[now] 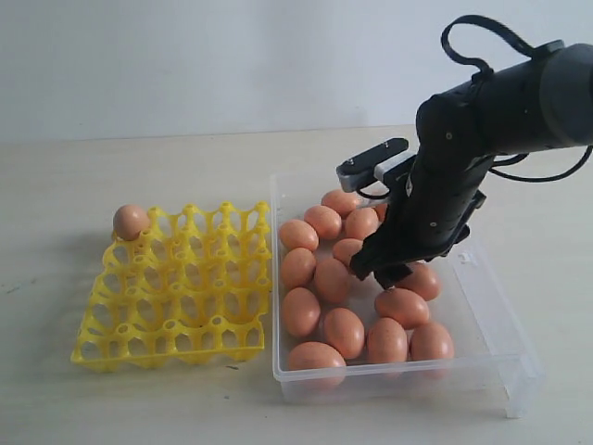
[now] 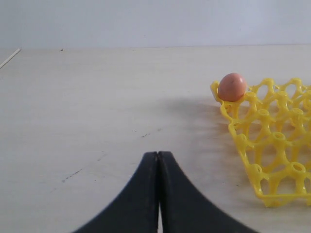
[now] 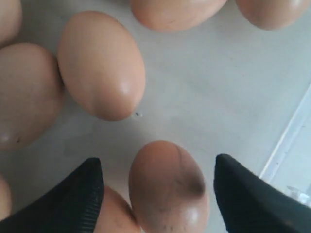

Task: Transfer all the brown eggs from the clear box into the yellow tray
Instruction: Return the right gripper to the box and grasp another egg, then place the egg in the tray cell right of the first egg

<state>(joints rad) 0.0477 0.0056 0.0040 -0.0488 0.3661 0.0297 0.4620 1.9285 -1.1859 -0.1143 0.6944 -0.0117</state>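
Observation:
Several brown eggs [image 1: 344,331] lie in the clear box [image 1: 505,357] on the right. A single brown egg [image 1: 131,222] sits in the far left corner cup of the yellow tray [image 1: 176,306]. My right gripper [image 1: 380,273] is down inside the box among the eggs. In the right wrist view it [image 3: 158,165] stands open astride one egg [image 3: 167,189], with a gap on each side. My left gripper [image 2: 158,154] is shut and empty over bare table, beside the tray [image 2: 272,145] and its egg [image 2: 232,87]. It does not show in the exterior view.
The box wall [image 3: 286,141] runs close beside one right finger. Other eggs [image 3: 101,65] crowd the straddled one, and one touches it at the other finger. The tray and box stand side by side on a pale table [image 1: 185,158].

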